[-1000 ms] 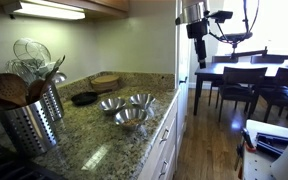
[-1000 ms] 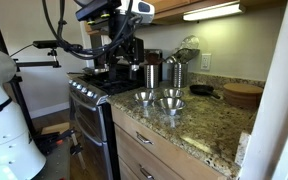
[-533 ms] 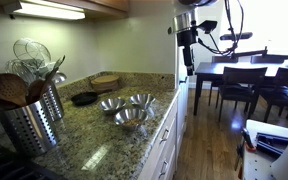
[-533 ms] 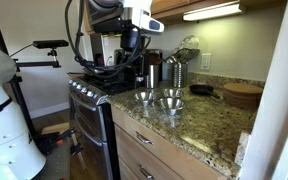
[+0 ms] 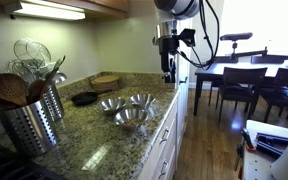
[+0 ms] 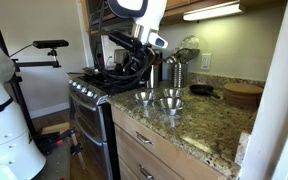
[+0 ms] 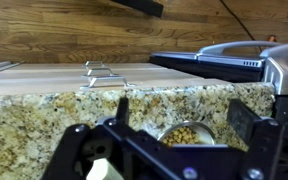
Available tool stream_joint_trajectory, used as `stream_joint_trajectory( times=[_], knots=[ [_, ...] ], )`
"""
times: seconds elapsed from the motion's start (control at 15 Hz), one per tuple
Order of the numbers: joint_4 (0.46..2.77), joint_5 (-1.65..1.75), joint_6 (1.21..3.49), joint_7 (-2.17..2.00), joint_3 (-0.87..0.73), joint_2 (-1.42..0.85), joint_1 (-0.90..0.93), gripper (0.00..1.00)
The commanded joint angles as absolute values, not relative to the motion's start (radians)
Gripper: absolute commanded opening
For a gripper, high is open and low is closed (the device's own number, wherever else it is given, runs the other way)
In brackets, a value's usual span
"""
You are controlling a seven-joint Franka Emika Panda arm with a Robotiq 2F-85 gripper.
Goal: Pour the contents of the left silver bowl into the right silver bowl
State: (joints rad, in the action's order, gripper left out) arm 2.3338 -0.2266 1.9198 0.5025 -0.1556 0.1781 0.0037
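Observation:
Three steel bowls stand close together on the granite counter in both exterior views. The left silver bowl (image 5: 131, 116), the largest, sits nearest the front edge and also shows in an exterior view (image 6: 144, 97). Two smaller bowls (image 5: 109, 103) (image 5: 142, 99) stand behind it. My gripper (image 5: 168, 72) hangs in the air above the counter's front edge, apart from all bowls; it also shows in an exterior view (image 6: 139, 65). In the wrist view the gripper (image 7: 182, 112) is open and empty. A bowl of yellow-tan kernels (image 7: 184, 133) shows between its fingers; I cannot tell which bowl it is.
A steel utensil holder (image 5: 29, 115) with spoons, a black pan (image 5: 84, 98) and a round wooden board (image 5: 105, 80) stand along the wall. The stove (image 6: 94, 85) adjoins the counter. A dining table with chairs (image 5: 244, 75) stands beyond. The counter's front edge (image 7: 134, 92) crosses the wrist view.
The arm has swung from out in the room toward the counter and the gripper has come lower, closer to the bowls. The bowls have not moved.

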Motion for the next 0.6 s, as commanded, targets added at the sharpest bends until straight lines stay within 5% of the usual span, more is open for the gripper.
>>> stream_joint_trajectory(
  times=[0.0,0.53],
  knots=[
    [2.253,-0.331,1.943,0.534,-0.128,0.073,0.011,1.00],
    [2.142,-0.267,2.054,0.438,-0.010,-0.101,0.016,1.00]
  ],
)
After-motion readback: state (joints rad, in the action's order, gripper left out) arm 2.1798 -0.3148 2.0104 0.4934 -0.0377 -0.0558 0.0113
